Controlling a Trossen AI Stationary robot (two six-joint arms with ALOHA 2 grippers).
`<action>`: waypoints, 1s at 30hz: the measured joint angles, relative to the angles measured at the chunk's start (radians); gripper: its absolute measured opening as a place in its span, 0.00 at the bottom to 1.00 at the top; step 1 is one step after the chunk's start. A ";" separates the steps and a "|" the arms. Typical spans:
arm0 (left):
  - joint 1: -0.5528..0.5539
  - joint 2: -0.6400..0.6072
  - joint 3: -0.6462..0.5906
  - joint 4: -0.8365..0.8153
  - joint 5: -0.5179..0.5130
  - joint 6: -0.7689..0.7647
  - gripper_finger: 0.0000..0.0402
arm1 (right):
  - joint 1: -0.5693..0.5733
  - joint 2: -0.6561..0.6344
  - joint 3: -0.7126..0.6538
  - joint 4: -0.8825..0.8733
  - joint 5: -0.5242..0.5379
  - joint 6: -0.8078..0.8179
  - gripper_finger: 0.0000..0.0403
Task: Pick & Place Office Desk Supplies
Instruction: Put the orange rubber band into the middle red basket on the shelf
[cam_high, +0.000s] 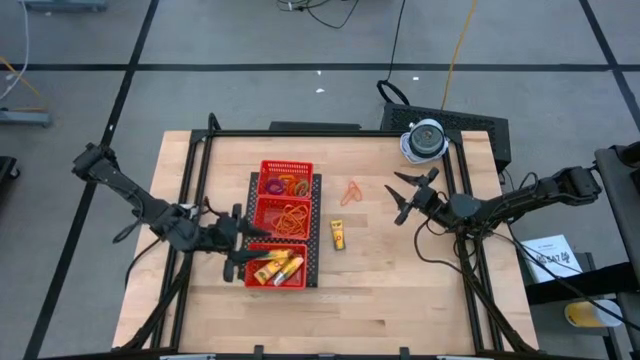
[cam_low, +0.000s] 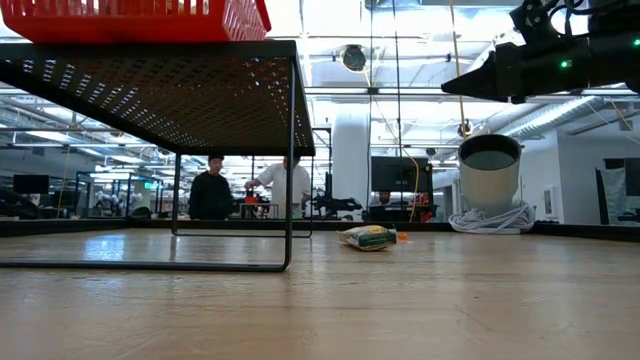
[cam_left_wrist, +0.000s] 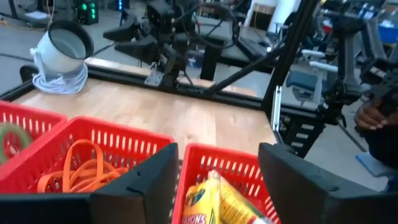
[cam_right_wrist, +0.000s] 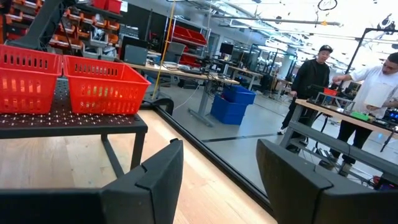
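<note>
Overhead, the left gripper (cam_high: 237, 253) sits at the left edge of the red mesh tray (cam_high: 283, 166), just beside its lowest compartment, fingers spread with nothing between them. From the left wrist view the two dark fingers (cam_left_wrist: 152, 186) stand apart over that compartment's rim, with yellow packets (cam_left_wrist: 211, 199) lying between and below them; no contact visible. Packet count there is unclear, as they overlap: at least two or three in the overhead frame.

Tray has three compartments, stacked top to bottom in the overhead picture. Upper one: small coloured rings (cam_high: 285, 185), too small to count. Middle one: a tangle of orange rubber bands (cam_high: 288, 218), count not readable.

Right of the tray on the bare wood: one orange band loop (cam_high: 351, 192) toward centre frame, and one yellow packet (cam_high: 339, 235) below it, well apart from either gripper. The low view shows that packet (cam_low: 367, 237) lying flat at mid-frame.

Right gripper (cam_high: 405, 196) hovers right of centre, fingers open, empty, above the table; its fingers and part of the arm are in the low view's upper right. One white-grey round object (cam_high: 425, 139) with coiled cord sits at the table's upper right corner.

Surface: light wooden table (cam_high: 400, 290) in a black frame, grey floor around. Room behind: open workshop, two people (cam_right_wrist: 311, 81) standing at a bench.
</note>
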 joint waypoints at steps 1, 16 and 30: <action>0.000 -0.003 0.000 0.016 0.000 0.015 0.60 | 0.000 0.000 0.000 0.000 0.000 0.000 0.48; 0.046 -0.044 0.001 0.237 -0.078 0.366 0.63 | -0.062 0.111 0.091 -0.133 -0.387 0.255 0.49; 0.172 0.002 0.001 0.191 -0.076 0.271 0.64 | -0.276 0.576 0.237 -0.317 -0.481 0.415 0.48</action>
